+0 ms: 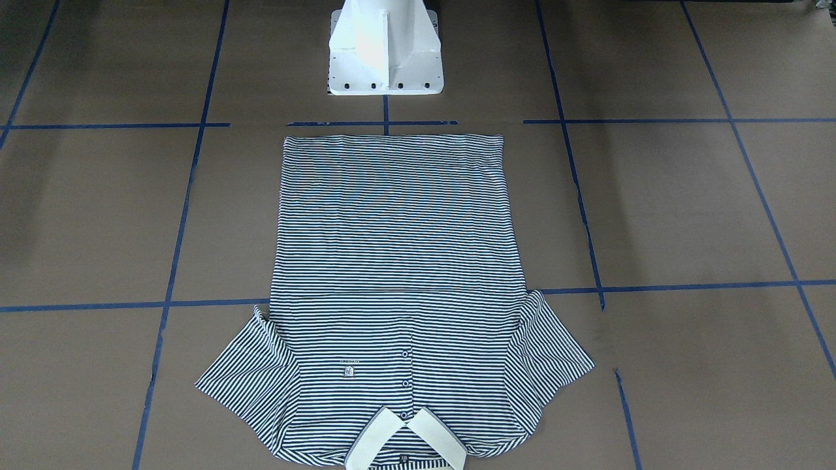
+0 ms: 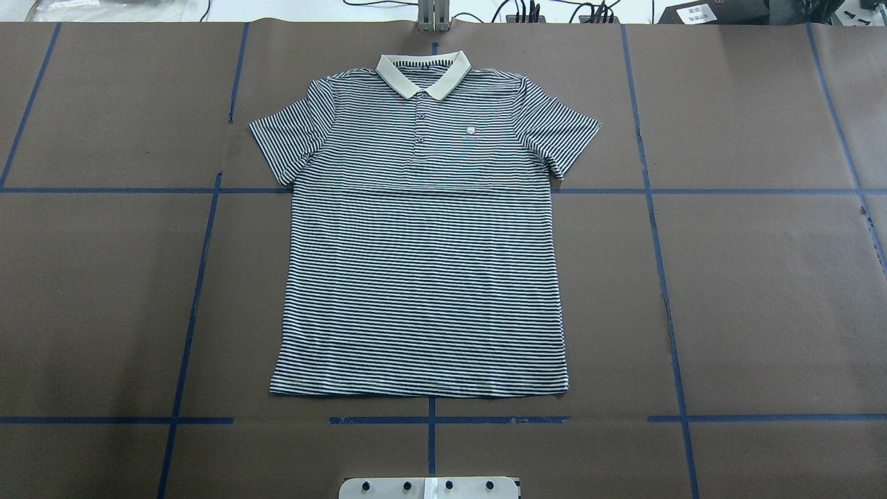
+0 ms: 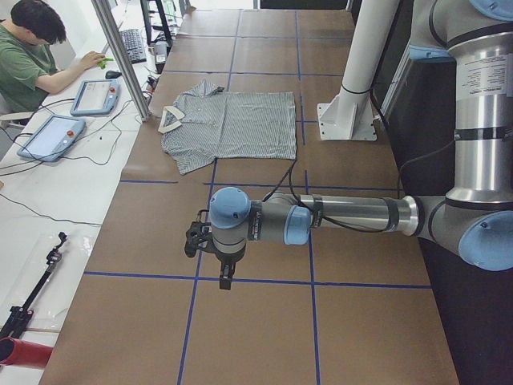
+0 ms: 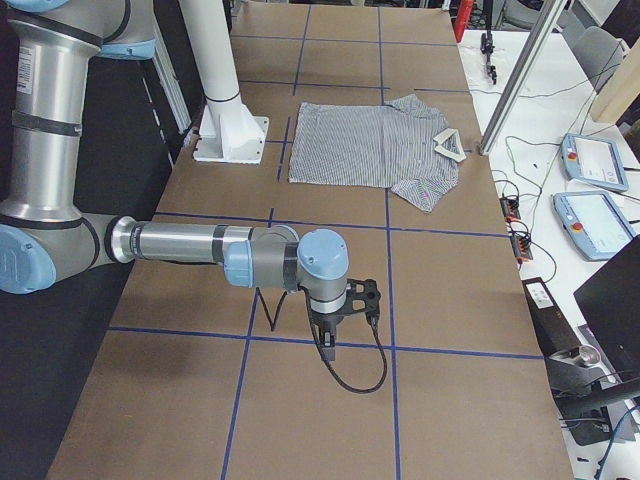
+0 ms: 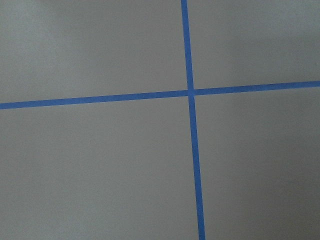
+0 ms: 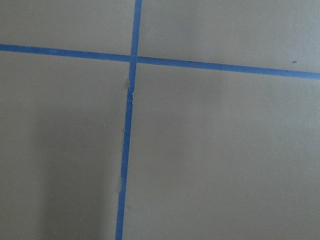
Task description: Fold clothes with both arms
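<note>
Nearby, a white pedestal stands just off the polo shirt.

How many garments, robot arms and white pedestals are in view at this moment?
Striped polo shirt: 1
Robot arms: 2 (left arm, right arm)
White pedestal: 1
Total: 4

Robot body: left arm and right arm in grey metal, mounted on a white pedestal.

Both arms are built from brushed silver tubes joined by darker grey housings, each closed with a round light-blue cap. Small dark lettering is printed on the left arm's upright tube. Black cable is run by each forearm. The left hand and right hand are black. Dark bolts are set along the pedestal's foot plate.
</note>
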Available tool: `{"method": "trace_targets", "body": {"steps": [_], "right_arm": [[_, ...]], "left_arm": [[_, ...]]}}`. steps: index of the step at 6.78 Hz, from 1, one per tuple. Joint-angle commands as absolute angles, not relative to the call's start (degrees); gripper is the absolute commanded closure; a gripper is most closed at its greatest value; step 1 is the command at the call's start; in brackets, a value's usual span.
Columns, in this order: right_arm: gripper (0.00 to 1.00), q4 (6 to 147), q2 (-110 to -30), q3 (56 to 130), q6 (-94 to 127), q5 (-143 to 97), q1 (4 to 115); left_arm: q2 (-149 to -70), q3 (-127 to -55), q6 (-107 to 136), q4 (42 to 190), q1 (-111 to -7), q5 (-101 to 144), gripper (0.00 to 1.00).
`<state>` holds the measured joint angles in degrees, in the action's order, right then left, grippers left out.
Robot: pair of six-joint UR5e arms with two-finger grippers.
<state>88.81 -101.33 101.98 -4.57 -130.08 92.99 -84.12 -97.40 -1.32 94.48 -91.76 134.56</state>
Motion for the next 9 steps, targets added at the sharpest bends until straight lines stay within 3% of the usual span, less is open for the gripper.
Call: {"method": "trace_targets", "body": {"steps": [1,5,7,9], "right_arm": [[0.0,88.77,-101.42,102.04,-4.57,-130.17,92.99],[0.0,88.86,-100.9,102.04,-4.05,-130.25,90.89],[0.0,82.49,-96.36,102.31,-3.87,-133.23,89.65],[0.0,76.92,-91.69,97.68,-3.87,-133.33,89.56]], "left_arm": [[-84.11,-97.56,-1.41,94.48,-91.76,134.56,0.0],[-84.46,-97.56,-1.58,95.53,-91.41,134.03,0.0],[-85.33,-96.95,-1.15,103.75,-91.41,134.56,0.0],[-92.42,-95.55,-1.14,115.25,-91.32,133.95,0.0]]}}
